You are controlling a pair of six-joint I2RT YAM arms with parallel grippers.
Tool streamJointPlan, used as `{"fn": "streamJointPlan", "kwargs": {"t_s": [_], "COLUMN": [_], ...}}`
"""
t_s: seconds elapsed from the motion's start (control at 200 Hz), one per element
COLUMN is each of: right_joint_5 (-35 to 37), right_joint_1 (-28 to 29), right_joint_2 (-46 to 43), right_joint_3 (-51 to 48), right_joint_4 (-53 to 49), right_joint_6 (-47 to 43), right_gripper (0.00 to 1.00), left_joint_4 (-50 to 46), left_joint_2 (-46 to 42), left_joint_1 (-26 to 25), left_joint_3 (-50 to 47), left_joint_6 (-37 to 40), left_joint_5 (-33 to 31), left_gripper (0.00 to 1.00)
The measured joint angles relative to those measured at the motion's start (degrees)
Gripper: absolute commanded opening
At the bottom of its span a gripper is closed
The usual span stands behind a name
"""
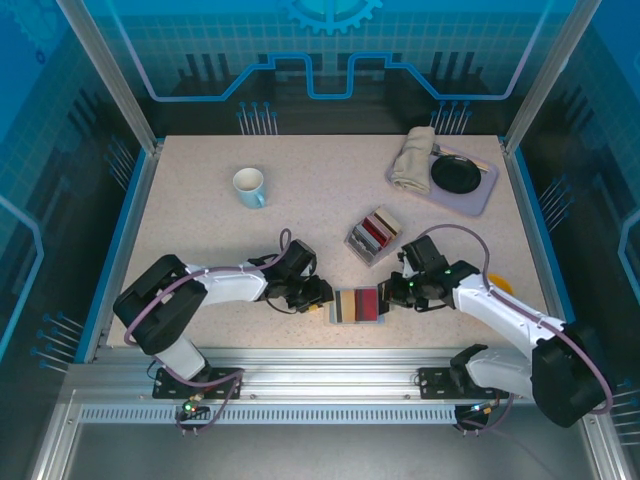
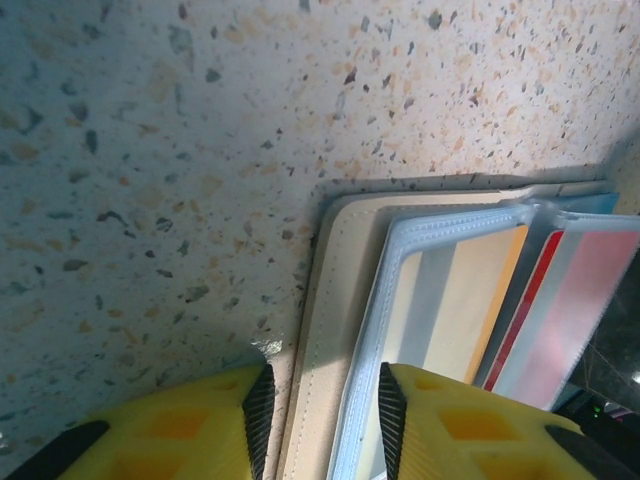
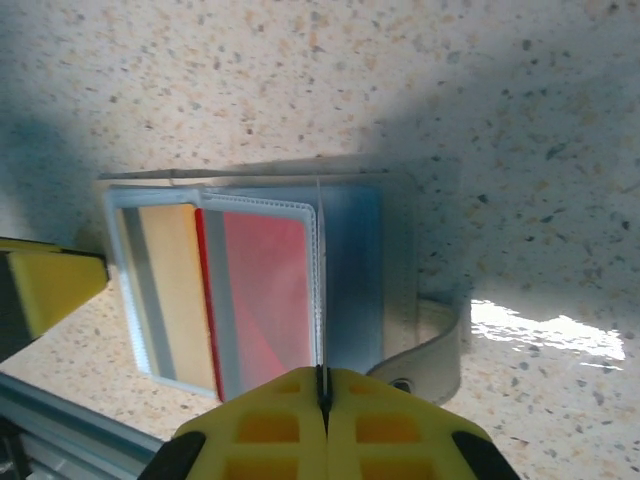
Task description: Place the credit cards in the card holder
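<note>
The card holder [image 1: 357, 305] lies open on the table between my two grippers, its beige cover [image 2: 335, 300] underneath and its clear sleeves on top. A tan card [image 3: 170, 290] and a red card [image 3: 262, 290] sit inside sleeves. My right gripper [image 3: 322, 378] is shut on the edge of one clear sleeve leaf, which stands upright. At the holder's left edge, my left gripper [image 2: 322, 400] stands open, with the cover's rim and a sleeve edge between its jaws. More credit cards [image 1: 375, 235], red, dark and white, lie in a small grey box behind the holder.
A pale blue mug [image 1: 249, 187] stands at the back left. A grey tray [image 1: 480, 195] at the back right holds a folded cloth [image 1: 412, 160] and a black dish [image 1: 455, 174]. The table's near edge runs just in front of the holder.
</note>
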Motion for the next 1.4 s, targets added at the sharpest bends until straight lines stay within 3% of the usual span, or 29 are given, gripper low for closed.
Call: {"fn": "streamJointPlan", "kwargs": {"t_s": [0.385, 0.615, 1.005, 1.401], "right_joint_5": [-7.3, -9.1, -9.0, -10.6], "right_joint_1": [-2.1, 0.8, 3.6, 2.0], "right_joint_2": [-2.7, 0.0, 5.2, 6.0], "right_joint_3": [-0.2, 1.6, 2.9, -2.1], "right_joint_4": [3.0, 4.6, 7.3, 12.3], "right_joint_6": [1.0, 1.2, 1.9, 1.9], "right_gripper": [0.08, 0.08, 0.07, 0.06], "left_joint_4": [1.2, 2.0, 0.7, 1.7], "left_joint_2": [0.3, 0.2, -8.4, -3.8], "left_joint_1": [-0.5, -0.6, -0.6, -0.8], "left_joint_3": [0.0, 0.0, -1.3, -1.3], "left_joint_6": [0.0, 0.0, -1.0, -0.9], "left_joint_5": [0.2, -0.1, -5.5, -3.5], "left_gripper": [0.31, 0.31, 0.53, 0.52]}}
